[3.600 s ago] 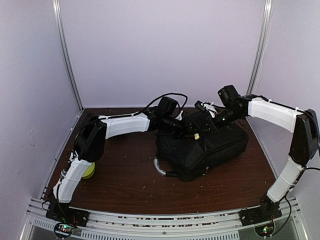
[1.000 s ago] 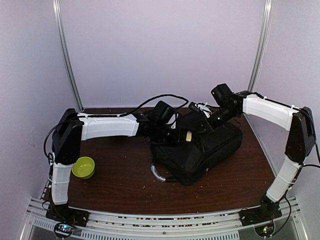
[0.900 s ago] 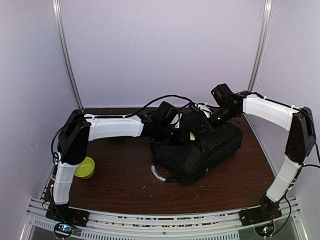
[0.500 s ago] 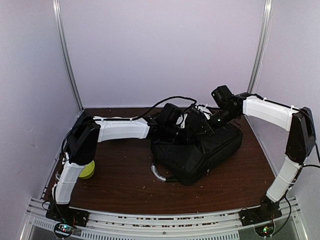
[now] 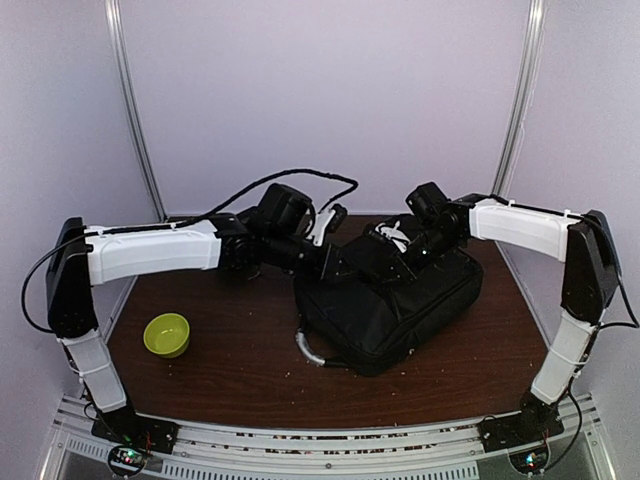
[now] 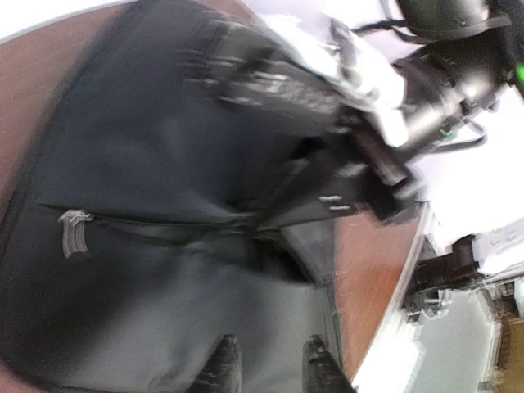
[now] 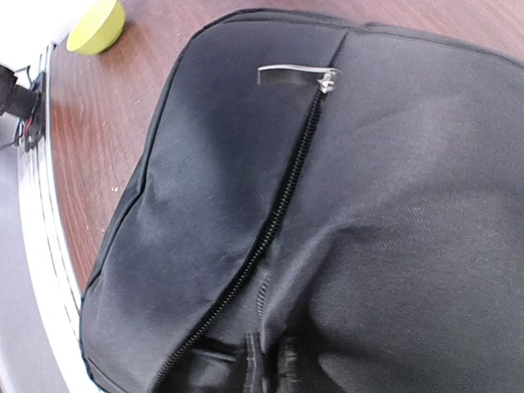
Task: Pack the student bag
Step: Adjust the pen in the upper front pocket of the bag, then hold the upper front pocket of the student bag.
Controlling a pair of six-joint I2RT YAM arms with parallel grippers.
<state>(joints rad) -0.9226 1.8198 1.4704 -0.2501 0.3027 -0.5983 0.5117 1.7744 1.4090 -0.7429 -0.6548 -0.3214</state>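
Black soft fabric marks the student bag (image 5: 400, 305), which lies flat on the brown table (image 5: 230, 370), its grey handle (image 5: 305, 347) on its near-left corner. Over the middle of the bag's top face the right gripper (image 7: 268, 360) has its jaws almost together, apparently pinching a fold of the bag's upper fabric and lifting it. The left gripper (image 6: 270, 364) hangs above the bag's top face. Its fingers (image 6: 223, 364) stand a little apart and hold nothing, with mostly bag cloth showing beyond them. One zipper (image 7: 278, 213) on the bag's top face runs open up to its pull (image 7: 286, 75). A green bowl (image 5: 167, 334) stands well to the left of the bag, outside it. The interior is hidden, so what is already packed cannot be seen. Judged from this layout, packing appears to be partly done. What seems left is confirming the contents, perhaps stowing whatever remains outside, and zipping the lifted opening shut.
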